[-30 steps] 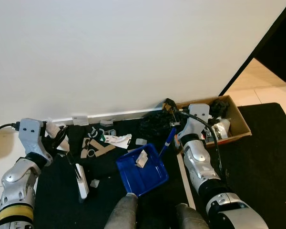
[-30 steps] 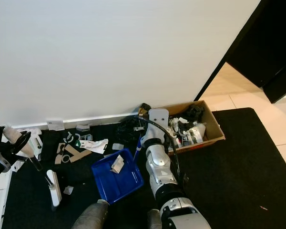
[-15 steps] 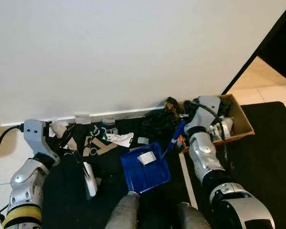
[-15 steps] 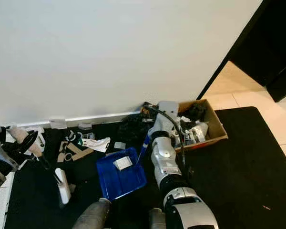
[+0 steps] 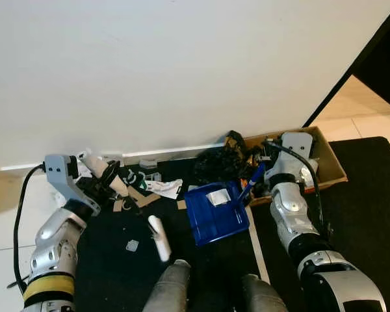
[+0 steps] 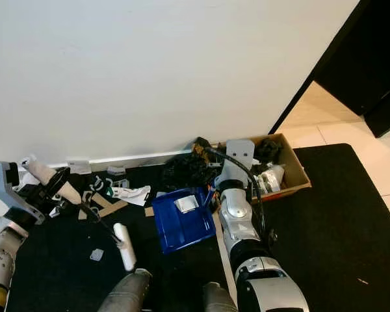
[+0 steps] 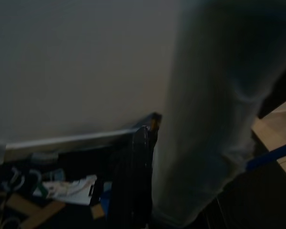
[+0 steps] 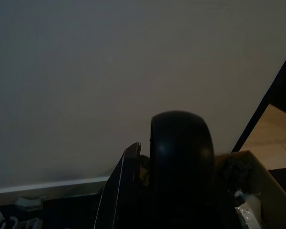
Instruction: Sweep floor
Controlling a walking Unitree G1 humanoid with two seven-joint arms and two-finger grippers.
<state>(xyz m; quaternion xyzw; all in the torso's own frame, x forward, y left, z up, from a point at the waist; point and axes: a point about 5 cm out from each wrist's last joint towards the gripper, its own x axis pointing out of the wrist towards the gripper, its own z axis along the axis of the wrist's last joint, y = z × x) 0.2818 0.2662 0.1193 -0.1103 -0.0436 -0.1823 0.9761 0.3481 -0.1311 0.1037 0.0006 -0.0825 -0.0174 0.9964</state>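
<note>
Floor litter [image 5: 146, 190], paper scraps and card strips, lies on the dark mat along the wall, beside the blue dustpan [image 5: 214, 212]. The step in hand looks like gathering: one scrap already sits in the pan, so the next move calls for a stroke toward its open edge. The left gripper [image 5: 107, 181] is clamped round the pale handle of the brush [image 5: 158, 236], forearm angled low. The right gripper [image 5: 259, 175] grips the pan's blue handle, elbow bent, near the cardboard box [image 5: 330, 162].

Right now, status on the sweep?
Left gripper holds brush. Right gripper holds blue dustpan, one scrap inside. Litter along wall.
</note>
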